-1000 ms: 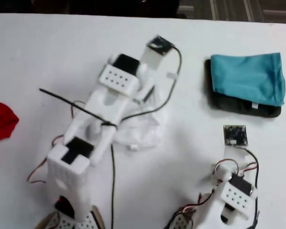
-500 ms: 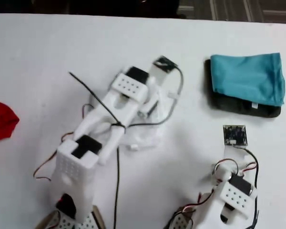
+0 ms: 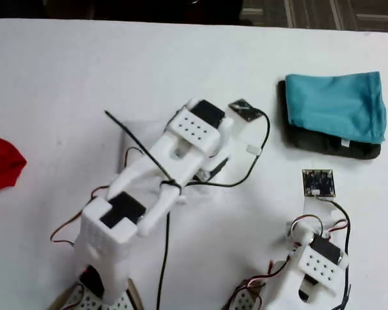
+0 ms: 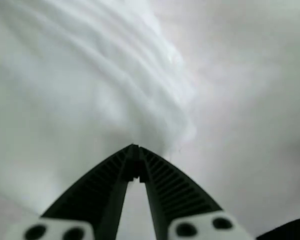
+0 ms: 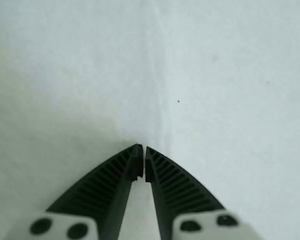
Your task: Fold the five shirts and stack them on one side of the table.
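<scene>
The left claw [image 4: 135, 162], jaws closed on a fold of the white shirt [image 4: 90, 75], holds it well apart from the folded teal shirt [image 3: 336, 106]. The right claw [image 5: 142, 162], closed and empty, hangs near that teal shirt.

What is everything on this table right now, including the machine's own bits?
table: one, white, under everything.
teal shirt: one, teal, folded, on the right side of the table, lying on the black shirt.
black shirt: one, black, folded, under the teal shirt.
red shirt: one, red, at the left edge, partly out of view.
white shirt: one, white, rumpled, mid-table beneath the left arm.
left arm: one, white, stretched out over the white shirt.
left gripper: one, black fingers, shut on the white shirt.
right arm: one, white, tucked in at the near right.
right gripper: one, black fingers, shut, over bare table.
</scene>
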`<state>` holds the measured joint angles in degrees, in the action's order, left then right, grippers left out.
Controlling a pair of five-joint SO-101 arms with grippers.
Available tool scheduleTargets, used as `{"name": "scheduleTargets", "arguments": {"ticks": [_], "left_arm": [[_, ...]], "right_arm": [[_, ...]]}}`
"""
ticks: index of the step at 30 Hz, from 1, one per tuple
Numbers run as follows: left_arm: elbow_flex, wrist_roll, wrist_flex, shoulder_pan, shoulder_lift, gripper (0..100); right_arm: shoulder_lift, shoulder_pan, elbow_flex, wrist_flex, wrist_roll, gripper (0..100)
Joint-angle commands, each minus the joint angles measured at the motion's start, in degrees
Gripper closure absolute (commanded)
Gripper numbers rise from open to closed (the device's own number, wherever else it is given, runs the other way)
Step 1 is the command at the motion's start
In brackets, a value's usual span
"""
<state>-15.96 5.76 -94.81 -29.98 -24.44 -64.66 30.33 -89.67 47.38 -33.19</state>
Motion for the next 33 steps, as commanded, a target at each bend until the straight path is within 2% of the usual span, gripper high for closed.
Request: {"name": "scheduleTargets", "arguments": {"ticks": [1,5,8,12,19,23,28,33], "left_arm": [[4.1,0.2,3.7,-0.6,3.4,97],[11.6,0.1,11.3,-1.1,3.9,97],[14.2,0.1,13.3,-2.9,4.0,97],[11.8,0.1,12.3,-4.3,4.7,97],[5.1,0.6,9.0,-2.1,10.8,97],[0.3,2.9,12.4,1.5,12.9,97],[-3.3,1.1,22.6,7.1,6.9,97],[-12.4,-2.3,23.6,9.7,-5.2,97]], "right_arm": [[-1.3,0.4,0.4,-1.0,0.4,97.8],[-1.3,0.4,0.4,-1.0,0.4,97.8],[-1.3,0.4,0.4,-1.0,0.4,97.8],[-1.3,0.4,0.4,-1.0,0.4,97.8],[-1.3,0.4,0.4,-1.0,0.4,97.8],[-1.3,0.4,0.4,-1.0,0.4,97.8],[-1.3,0.4,0.4,-1.0,0.4,97.8],[-1.3,0.4,0.4,-1.0,0.4,97.8]]}}
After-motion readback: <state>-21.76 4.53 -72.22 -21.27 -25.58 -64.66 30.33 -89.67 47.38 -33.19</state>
